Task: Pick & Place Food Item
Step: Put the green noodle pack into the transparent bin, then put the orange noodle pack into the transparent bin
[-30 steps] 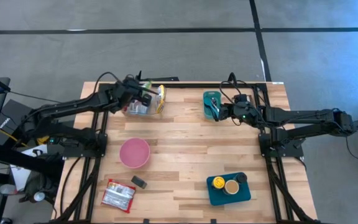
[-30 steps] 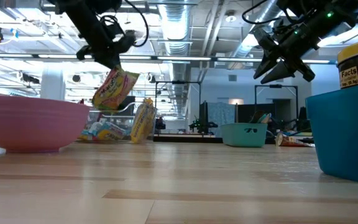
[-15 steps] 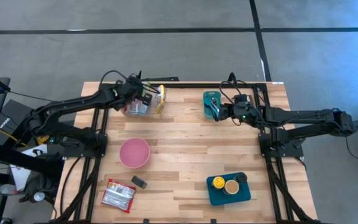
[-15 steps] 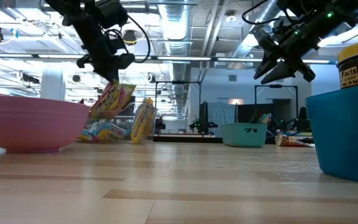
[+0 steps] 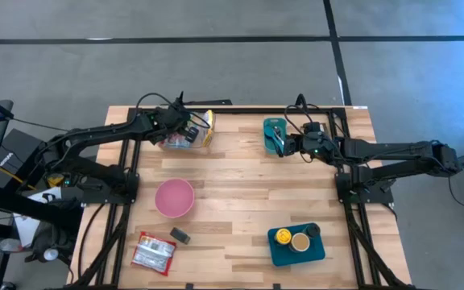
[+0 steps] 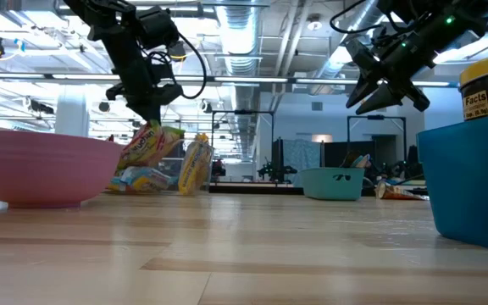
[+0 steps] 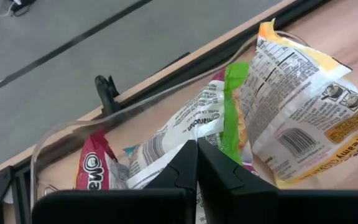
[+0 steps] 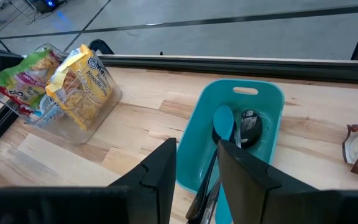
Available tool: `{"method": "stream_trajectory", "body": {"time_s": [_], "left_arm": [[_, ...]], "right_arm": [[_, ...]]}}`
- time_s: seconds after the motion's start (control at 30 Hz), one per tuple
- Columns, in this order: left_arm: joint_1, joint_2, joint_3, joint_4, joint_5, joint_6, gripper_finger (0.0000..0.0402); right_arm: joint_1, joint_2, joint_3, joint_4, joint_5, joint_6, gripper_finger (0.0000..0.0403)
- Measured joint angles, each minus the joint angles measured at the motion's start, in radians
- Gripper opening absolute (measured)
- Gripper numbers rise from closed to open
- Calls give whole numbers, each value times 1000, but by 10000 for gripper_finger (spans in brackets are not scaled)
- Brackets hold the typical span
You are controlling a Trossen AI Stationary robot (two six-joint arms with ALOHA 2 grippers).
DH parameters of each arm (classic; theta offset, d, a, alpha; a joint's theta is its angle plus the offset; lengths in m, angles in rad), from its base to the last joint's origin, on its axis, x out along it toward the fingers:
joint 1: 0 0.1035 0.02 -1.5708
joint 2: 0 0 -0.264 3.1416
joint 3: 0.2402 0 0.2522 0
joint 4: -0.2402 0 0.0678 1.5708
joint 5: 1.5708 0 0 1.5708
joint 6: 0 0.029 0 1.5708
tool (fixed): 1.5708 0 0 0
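Wood-plank surface (image 5: pixel 240 201), grey floor around. Left gripper (image 5: pixel 185 129) at 11 o'clock, fingers (image 7: pixel 185 168) pressed together on snack packet (image 6: pixel 146 144), dipping into clear bin (image 5: pixel 185 138) — likely lifting or dropping it. Packet: crinkly, pink-green, white printed back. Beside it, yellow noodle pack (image 8: pixel 82 84). Right gripper (image 5: pixel 281 146) hovers over teal utensil tray (image 8: pixel 253 102) at 1 o'clock, fingers apart, empty. Pink bowl (image 5: pixel 174 197) waits at 8 o'clock.

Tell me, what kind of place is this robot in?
Probably a robotics lab or workshop. Bare ducts and pipes run across the ceiling, two robot arms work at a wooden table, and the floor is plain grey with dark tape lines.
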Motion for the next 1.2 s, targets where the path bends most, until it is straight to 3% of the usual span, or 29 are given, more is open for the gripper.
{"method": "stream_trajectory", "body": {"time_s": [0.8,0.97,1.2], "left_arm": [[0,21,-1,-9,44,-24,9],[0,21,-1,-8,62,-24,43],[0,21,-1,-7,79,-71,120]], "right_arm": [[0,0,0,1,0,0,113],[0,0,0,0,0,0,113],[0,0,0,1,0,0,113]]}}
